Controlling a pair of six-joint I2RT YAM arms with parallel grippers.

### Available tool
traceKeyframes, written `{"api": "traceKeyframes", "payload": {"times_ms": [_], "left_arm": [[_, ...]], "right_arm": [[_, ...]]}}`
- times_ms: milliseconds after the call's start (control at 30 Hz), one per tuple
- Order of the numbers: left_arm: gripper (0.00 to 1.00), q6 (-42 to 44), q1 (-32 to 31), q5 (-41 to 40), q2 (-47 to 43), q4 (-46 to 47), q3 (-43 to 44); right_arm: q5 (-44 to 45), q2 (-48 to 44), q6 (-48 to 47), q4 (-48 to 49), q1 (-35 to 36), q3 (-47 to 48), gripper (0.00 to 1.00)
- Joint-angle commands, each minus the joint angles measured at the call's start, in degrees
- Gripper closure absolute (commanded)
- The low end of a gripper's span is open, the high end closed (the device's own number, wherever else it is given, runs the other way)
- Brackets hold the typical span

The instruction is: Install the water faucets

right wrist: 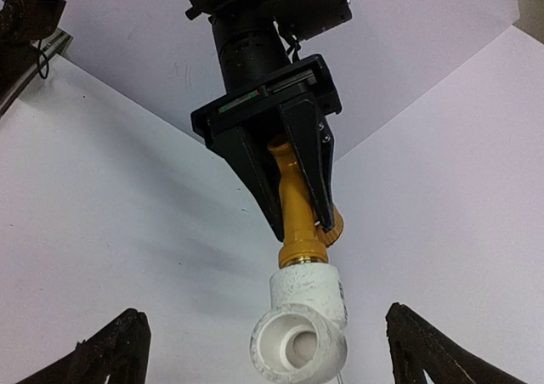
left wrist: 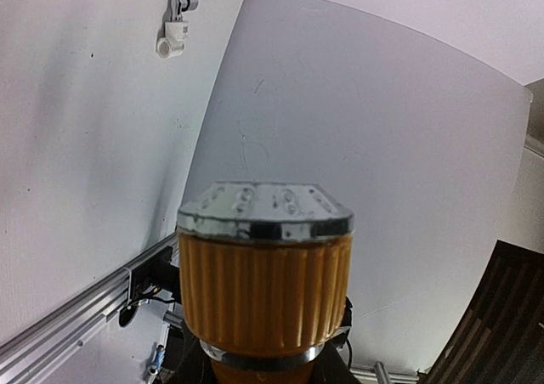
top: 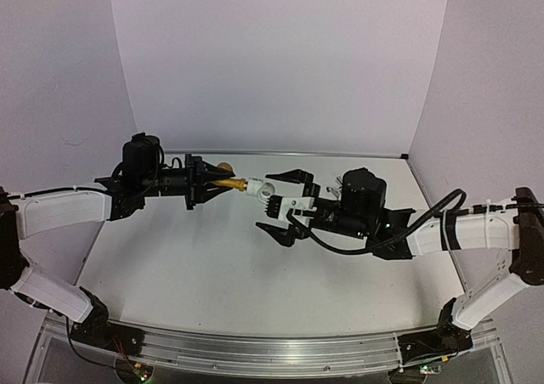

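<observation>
My left gripper (top: 206, 183) is shut on the brass-gold faucet (top: 226, 183) and holds it level above the table. In the right wrist view its black fingers (right wrist: 255, 176) clamp the faucet's body (right wrist: 297, 231). A white elbow fitting (right wrist: 304, 324) sits on the faucet's threaded end, and it also shows in the top view (top: 259, 187). My right gripper (top: 269, 202) is open, its fingers (right wrist: 115, 350) wide on either side of the fitting without touching it. The faucet's ribbed knob (left wrist: 265, 290) fills the left wrist view. The silver faucet is partly in view on the table.
White table (top: 212, 265) with white walls at the back and sides. An aluminium rail (top: 255, 350) runs along the near edge by the arm bases. A small white pipe fitting lies on the table.
</observation>
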Motion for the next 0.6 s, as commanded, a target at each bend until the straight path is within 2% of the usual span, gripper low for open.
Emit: {"api": "traceKeyframes", "payload": {"times_ms": [0,333,567], "left_arm": [[1.0,-3.3,-1.8,-0.6,-1.7,4.0,1.9],[1.0,-1.3,-2.9,0.2,-0.2,4.0,3.4],[1.0,9.4,-3.1,1.4,1.7,4.0,7.4]], "right_arm": [[2.7,2.7,-5.3,6.3,0.3,2.9,0.09],[6.6,5.8,-7.4,11.7,0.3,2.9,0.45],[5.7,5.2,-3.0,8.3,0.3,3.1,0.9]]}}
